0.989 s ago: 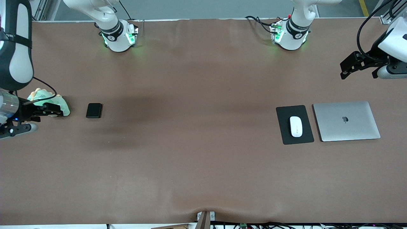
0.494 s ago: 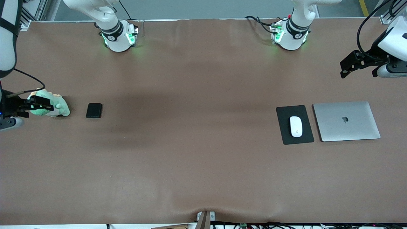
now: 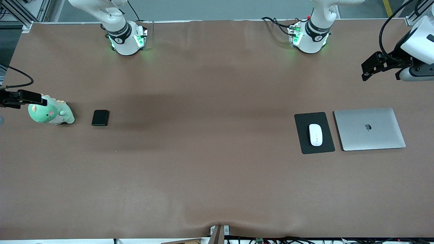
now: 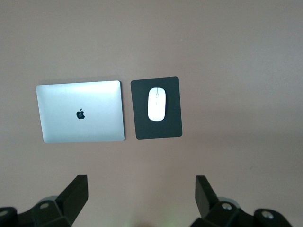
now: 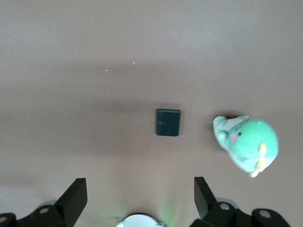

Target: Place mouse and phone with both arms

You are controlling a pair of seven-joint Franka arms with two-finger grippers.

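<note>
The white mouse (image 3: 315,134) lies on a black mouse pad (image 3: 303,142) toward the left arm's end of the table; the left wrist view shows both, mouse (image 4: 157,103) on pad (image 4: 142,118). The black phone (image 3: 100,117) lies flat toward the right arm's end and shows in the right wrist view (image 5: 168,122). My left gripper (image 3: 366,72) hangs open and empty, high over bare table at its end (image 4: 141,189). My right gripper (image 3: 31,98) hangs open and empty over the table's edge by a green plush (image 5: 140,191).
A closed silver laptop (image 3: 369,128) lies beside the mouse pad, toward the left arm's end. A green plush dinosaur (image 3: 51,113) sits beside the phone, toward the right arm's end. Brown cloth covers the table (image 3: 210,152).
My right gripper has drawn back from over the plush toward its end of the table, uncovering the toy. My left gripper has shifted slightly. Mouse and phone have not moved.
</note>
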